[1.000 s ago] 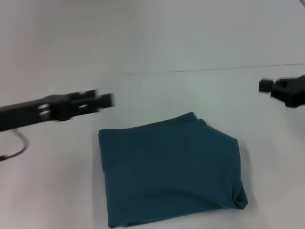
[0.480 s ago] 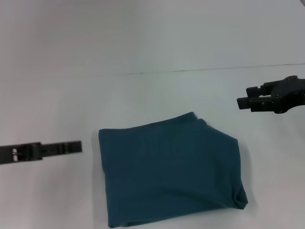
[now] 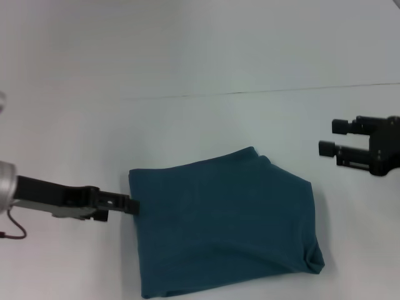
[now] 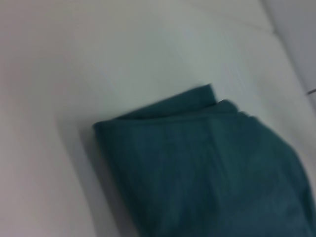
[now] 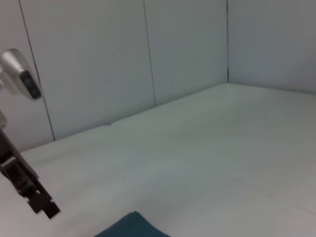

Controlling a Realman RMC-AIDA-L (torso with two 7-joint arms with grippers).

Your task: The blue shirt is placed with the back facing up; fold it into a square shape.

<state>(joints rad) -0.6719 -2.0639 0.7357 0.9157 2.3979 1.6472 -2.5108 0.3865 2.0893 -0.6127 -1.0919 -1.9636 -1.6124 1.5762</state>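
The blue shirt point(image 3: 225, 225) lies folded into a rough square on the white table point(image 3: 200, 131), plain side up, with no lettering showing. My left gripper point(image 3: 128, 204) is low at the middle of the shirt's left edge, its tip touching or just short of the cloth. The left wrist view shows the folded shirt point(image 4: 207, 163) close below. My right gripper point(image 3: 331, 137) hovers open and empty to the right of the shirt, above the table and apart from it. A corner of the shirt point(image 5: 131, 227) and the left arm point(image 5: 27, 195) show in the right wrist view.
A thin seam point(image 3: 262, 92) crosses the white table behind the shirt. A dark cable point(image 3: 14, 232) loops under the left arm. Pale wall panels point(image 5: 148, 54) stand behind the table.
My left gripper has dropped from the upper left down to the shirt's left edge. My right gripper has shifted slightly and now shows two spread fingers. The shirt has not moved.
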